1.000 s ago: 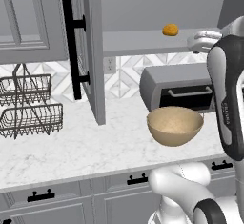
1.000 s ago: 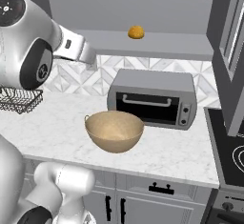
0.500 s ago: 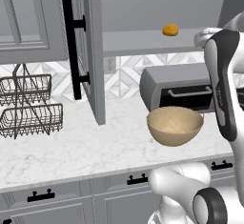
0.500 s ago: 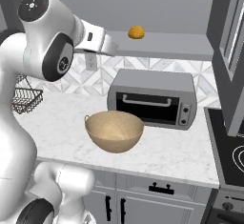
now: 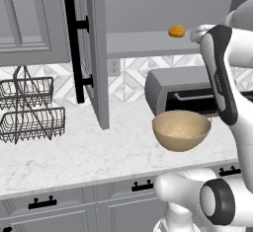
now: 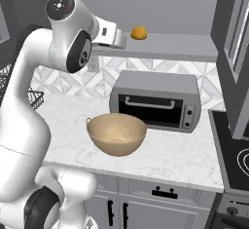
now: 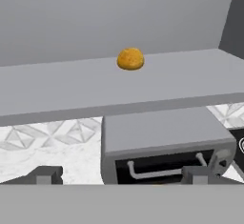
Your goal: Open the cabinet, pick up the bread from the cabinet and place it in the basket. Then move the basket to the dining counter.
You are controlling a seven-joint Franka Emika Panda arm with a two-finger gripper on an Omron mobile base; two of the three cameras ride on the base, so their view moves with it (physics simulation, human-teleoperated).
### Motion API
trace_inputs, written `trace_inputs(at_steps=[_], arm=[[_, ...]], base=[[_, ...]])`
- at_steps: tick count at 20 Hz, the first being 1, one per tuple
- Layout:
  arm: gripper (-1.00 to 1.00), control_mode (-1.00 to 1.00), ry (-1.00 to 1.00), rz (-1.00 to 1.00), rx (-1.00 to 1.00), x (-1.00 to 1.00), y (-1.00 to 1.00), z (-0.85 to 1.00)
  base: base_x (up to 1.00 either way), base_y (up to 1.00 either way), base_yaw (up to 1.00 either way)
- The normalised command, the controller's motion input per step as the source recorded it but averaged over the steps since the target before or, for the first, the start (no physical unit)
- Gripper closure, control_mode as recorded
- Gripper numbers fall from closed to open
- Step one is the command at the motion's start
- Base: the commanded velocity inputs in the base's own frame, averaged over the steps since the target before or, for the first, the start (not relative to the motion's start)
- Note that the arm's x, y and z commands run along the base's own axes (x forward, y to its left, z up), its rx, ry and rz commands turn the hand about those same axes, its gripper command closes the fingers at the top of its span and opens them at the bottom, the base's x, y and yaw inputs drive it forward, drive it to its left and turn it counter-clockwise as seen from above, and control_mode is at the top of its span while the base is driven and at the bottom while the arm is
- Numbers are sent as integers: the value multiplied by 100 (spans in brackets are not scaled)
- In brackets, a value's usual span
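Observation:
The cabinet's door (image 5: 96,53) stands swung open, and its shelf (image 6: 170,45) is bare except for the bread (image 6: 139,33), a small orange lump (image 5: 176,30). My gripper (image 7: 120,175) is open, its fingertips (image 7: 45,174) wide apart with nothing between them. It hovers at the shelf's front edge, a short way from the bread (image 7: 130,59) and pointing at it. The tan basket (image 5: 181,130) rests on the marble counter below, in front of the toaster oven (image 6: 116,134). The dining counter is out of view.
A grey toaster oven (image 6: 155,99) sits under the shelf against the tiled wall. A black wire rack (image 5: 29,110) stands at the left. The second cabinet door (image 6: 238,52) hangs open at the right above a stove (image 6: 238,155). Grey drawers (image 5: 89,204) run below the counter.
The arm has swung its hand along the shelf edge toward the bread, closing much of the gap. The jaws stayed open. Bread and basket have not moved.

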Motion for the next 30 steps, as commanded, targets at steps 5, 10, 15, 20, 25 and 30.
trace_inputs(at_steps=[5,10,15,20,25,30], arm=[[-100,-100,0,10,0,69,-10,0],[-100,-100,0,0,-2,49,-9,1],[-100,-100,-2,1,0,50,-17,0],[-100,-100,-1,4,1,64,-19,-4],[-100,-100,0,9,5,66,-24,-10],[-100,-100,2,3,1,65,-4,-2]], base=[[0,0,0],[0,0,0],[0,0,0],[0,0,0],[0,0,0],[0,0,0]])
